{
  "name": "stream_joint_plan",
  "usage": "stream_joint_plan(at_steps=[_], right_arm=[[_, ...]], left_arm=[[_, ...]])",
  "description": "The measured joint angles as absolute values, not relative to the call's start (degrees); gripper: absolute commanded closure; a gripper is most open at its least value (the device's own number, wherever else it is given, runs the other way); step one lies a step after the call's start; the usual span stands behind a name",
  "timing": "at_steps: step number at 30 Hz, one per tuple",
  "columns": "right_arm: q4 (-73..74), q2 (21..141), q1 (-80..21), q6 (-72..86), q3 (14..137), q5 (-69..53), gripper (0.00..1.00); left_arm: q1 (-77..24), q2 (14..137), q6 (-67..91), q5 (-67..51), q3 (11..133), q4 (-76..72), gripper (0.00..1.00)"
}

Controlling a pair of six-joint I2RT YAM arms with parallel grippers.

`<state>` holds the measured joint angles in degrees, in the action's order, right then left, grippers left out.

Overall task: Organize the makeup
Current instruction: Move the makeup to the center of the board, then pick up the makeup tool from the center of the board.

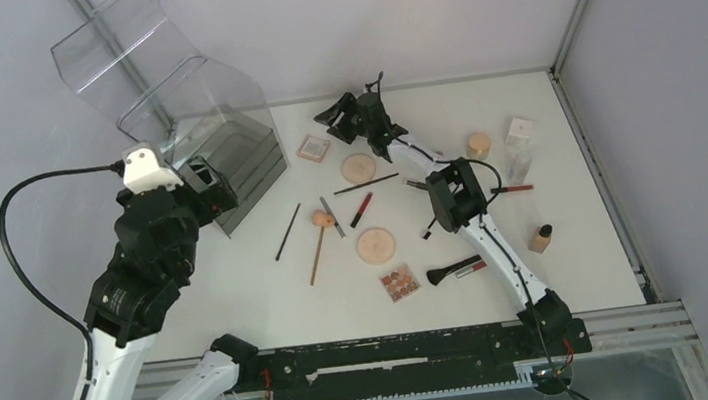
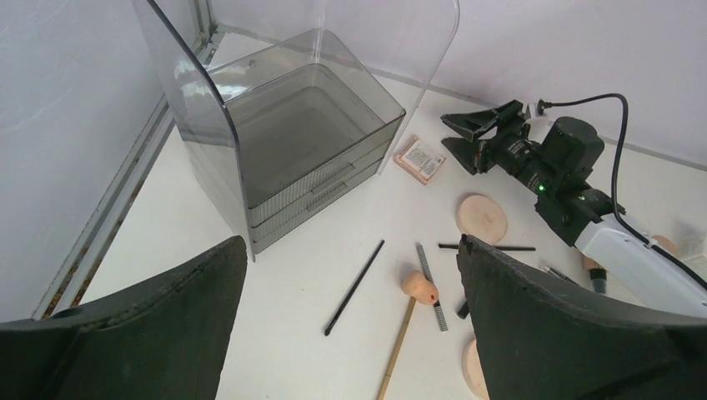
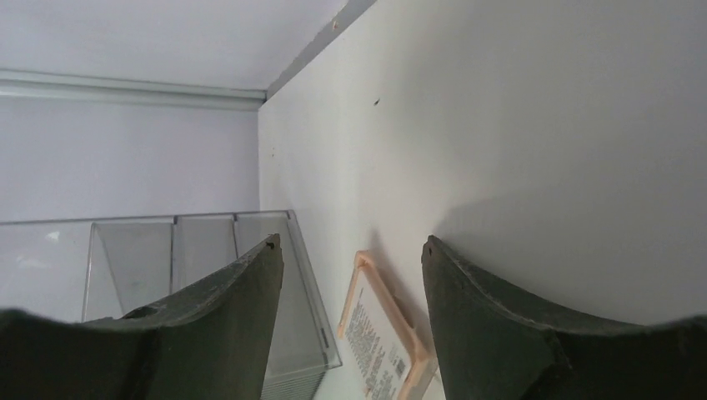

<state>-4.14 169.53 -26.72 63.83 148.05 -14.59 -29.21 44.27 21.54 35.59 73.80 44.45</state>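
The makeup lies scattered on the white table. My right gripper (image 1: 336, 119) is open and empty at the back, just beyond a pink-framed square palette (image 1: 313, 147). That palette lies below and between the open fingers in the right wrist view (image 3: 383, 333). My left gripper (image 1: 210, 183) is open and empty, held above the front of the clear organizer (image 1: 235, 158). Below it in the left wrist view lie a thin black brush (image 2: 354, 287), a beige sponge (image 2: 419, 286) and a wooden stick (image 2: 398, 346). Two peach powder discs (image 1: 358, 168) (image 1: 375, 245) lie mid-table.
A red pencil (image 1: 361, 209), a second palette (image 1: 400, 282) and a black brush (image 1: 454, 270) lie nearer the front. A tan bottle (image 1: 541, 238), a jar (image 1: 479, 144) and a small clear box (image 1: 519, 133) stand at the right. Walls close in the table's back and sides.
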Motion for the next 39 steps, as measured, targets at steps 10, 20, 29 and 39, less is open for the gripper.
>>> stream_joint_plan(at_steps=[10,20,29,39], right_arm=[[-6.2,169.5,-29.8,64.8,146.8,-21.8,0.31],[-10.2,159.7,-28.9,62.6,128.7,-34.6,0.34],[-2.3,130.8,-24.0,48.7,105.7,-36.2,0.36],[10.7,90.3,-16.7,29.4,71.7,-23.4,0.34]], left_arm=[[-29.2,44.8,21.5,35.7,73.5,44.3,0.0],[-29.2,43.0,21.6,35.4,72.8,44.5,0.0],[-30.8,45.2,23.2,35.4,72.9,47.2,0.0],[-41.7,54.2,24.0,40.6,68.4,49.0,0.0]])
